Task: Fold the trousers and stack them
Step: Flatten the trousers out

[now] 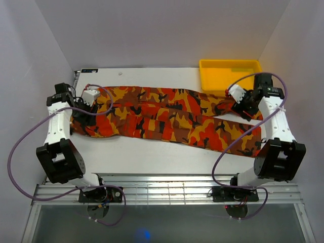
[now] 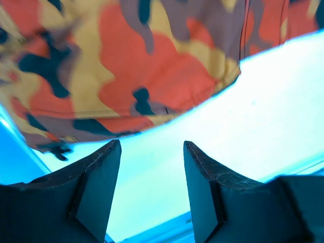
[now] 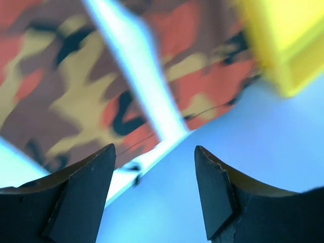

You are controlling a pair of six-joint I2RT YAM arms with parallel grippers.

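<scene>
Top external view first: your left fingers (image 1: 85, 109) hang over the left end of the trousers (image 1: 167, 119), just above the wide waist part. From the left wrist view you can see them spread apart with nothing between them. Only bare tabletop (image 2: 273, 101) shows in the gap, and the curved edge of the camouflage cloth (image 2: 152, 66) lies just beyond the tips, not touching them.

Moving right, the trousers lie flat and unfolded across the white tabletop (image 1: 152, 157), running from the waist at the left to the leg ends at the right. The two legs lie side by side, close together along most of their length and parting slightly toward the right. The nearer leg reaches out toward the right arm's base.

At the right, your right fingers (image 1: 242, 105) sit over the farther leg near its end. The right wrist view shows them wide open and holding nothing. Beyond the tips you see both leg ends (image 3: 66, 96) with a narrow strip of tabletop between them, though the picture is blurred there.

Farthest right, the yellow tray (image 1: 230, 62) stands at the back corner of the tabletop, just beside the end of the farther leg. It shows again at the upper right of the right wrist view (image 3: 288, 45).
</scene>
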